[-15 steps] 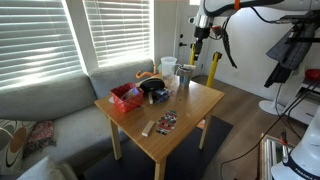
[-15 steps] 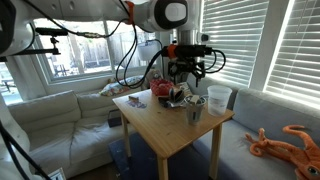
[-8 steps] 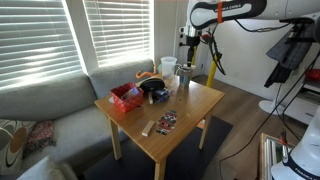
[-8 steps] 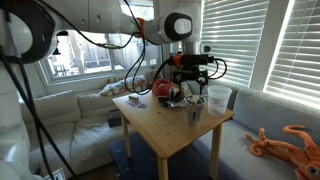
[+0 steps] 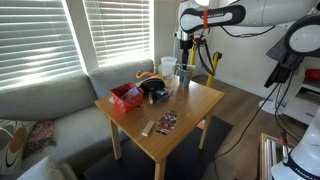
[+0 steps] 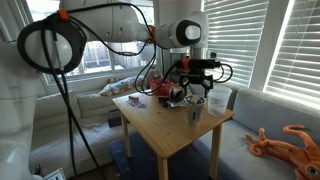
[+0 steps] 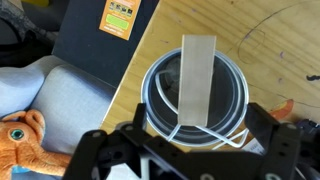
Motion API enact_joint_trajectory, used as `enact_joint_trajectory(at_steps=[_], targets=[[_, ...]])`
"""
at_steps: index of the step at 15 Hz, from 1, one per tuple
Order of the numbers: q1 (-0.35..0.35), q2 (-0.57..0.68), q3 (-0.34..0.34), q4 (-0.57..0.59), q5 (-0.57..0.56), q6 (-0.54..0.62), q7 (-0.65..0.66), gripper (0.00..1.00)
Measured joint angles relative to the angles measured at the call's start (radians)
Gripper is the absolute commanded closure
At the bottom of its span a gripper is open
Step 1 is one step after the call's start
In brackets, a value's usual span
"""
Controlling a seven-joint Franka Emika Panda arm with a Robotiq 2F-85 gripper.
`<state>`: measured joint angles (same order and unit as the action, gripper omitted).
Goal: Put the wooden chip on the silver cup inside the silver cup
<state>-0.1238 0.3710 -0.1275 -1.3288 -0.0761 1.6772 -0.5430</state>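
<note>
- In an exterior view the arm reaches in from the upper right and bends down, so the gripper [image 5: 186, 63] hangs straight above the silver cup [image 5: 183, 81]. The cup stands near the far edge of the wooden table [image 5: 200, 102], just beside a taller white jug [image 5: 168, 66]. A red box [image 5: 125, 97] and some dark clutter sit further along the table, and small cards [image 5: 166, 122] lie near the front edge. The wooden chip is too small to make out here.
- The opposite exterior view shows the gripper [image 6: 197, 90] pointing down, close over the cup [image 6: 195, 113], with the jug [image 6: 219, 98] behind it. An orange soft toy [image 6: 290, 140] lies on the couch to the right. The fingers are spread wide.
- The wrist view looks straight down into the cup [image 7: 232, 95]. The wooden chip [image 7: 198, 80] lies across the top of the cup, one end sticking out over the rim. The gripper [image 7: 190, 142] is spread wide, one finger [image 7: 108, 148] on each side of the cup, holding nothing. The orange toy [image 7: 15, 135] shows at the lower left.
</note>
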Motion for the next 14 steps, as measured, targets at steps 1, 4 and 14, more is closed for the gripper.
enact_joint_trajectory(at_steps=[1,4,14], targets=[[-0.006,0.014,0.001,0.027,0.000,-0.030,0.000,0.00],[-0.017,0.051,0.005,0.102,0.000,-0.104,0.000,0.00],[-0.026,0.180,0.023,0.296,-0.003,-0.225,0.012,0.17]])
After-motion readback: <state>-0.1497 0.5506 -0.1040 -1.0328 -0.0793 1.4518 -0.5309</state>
